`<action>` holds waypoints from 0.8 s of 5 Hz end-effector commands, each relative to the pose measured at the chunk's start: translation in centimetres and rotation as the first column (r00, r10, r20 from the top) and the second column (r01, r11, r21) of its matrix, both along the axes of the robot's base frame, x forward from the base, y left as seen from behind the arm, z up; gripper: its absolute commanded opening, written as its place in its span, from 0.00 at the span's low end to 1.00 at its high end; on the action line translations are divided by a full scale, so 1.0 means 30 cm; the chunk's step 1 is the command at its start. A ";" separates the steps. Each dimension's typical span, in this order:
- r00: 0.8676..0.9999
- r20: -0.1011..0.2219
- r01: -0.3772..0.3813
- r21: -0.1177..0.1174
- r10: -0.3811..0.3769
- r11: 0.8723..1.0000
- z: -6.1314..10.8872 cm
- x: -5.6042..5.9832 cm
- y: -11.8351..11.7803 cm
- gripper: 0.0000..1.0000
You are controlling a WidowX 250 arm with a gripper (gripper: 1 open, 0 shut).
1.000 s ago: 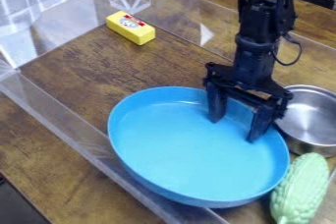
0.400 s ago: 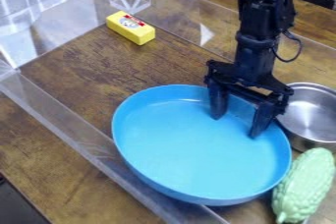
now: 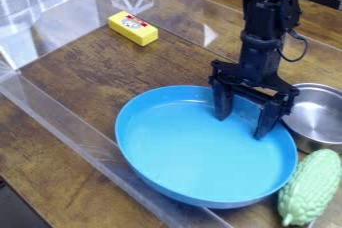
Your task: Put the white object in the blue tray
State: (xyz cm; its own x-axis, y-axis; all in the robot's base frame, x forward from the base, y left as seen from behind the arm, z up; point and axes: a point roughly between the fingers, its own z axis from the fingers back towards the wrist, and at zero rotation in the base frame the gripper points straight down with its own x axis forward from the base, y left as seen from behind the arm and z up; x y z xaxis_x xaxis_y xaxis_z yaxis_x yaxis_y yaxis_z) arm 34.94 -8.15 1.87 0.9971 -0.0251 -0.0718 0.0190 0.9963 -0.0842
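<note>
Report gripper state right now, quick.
Gripper: open, its fingers spread apart over the rim of the blue tray, nothing visible between them; the white object lies outside the tray.

You have a bright, evenly lit view, with the blue tray (image 3: 201, 152) showing strong colour and soft shading along its inner wall. Pale glints run along the clear plastic edge to the left of the tray. To its right, the steel pot (image 3: 318, 115) gives you soft highlights. Above the tray, the black arm (image 3: 263, 47) loses detail in its darkest parts, and fine edges look slightly soft.
</note>
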 end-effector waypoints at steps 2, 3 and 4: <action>1.000 -0.011 -0.027 -0.004 0.027 1.000 -0.027 0.010 -0.006 1.00; 0.999 -0.015 -0.033 -0.003 0.033 0.999 -0.025 0.014 0.001 1.00; 0.999 -0.020 -0.038 -0.002 0.038 0.999 -0.024 0.017 0.006 1.00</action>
State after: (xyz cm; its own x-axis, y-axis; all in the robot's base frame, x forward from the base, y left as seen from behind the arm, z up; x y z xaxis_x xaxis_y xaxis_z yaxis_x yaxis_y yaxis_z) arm 35.52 -8.00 1.91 0.9970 -0.0155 -0.0755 0.0088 0.9960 -0.0886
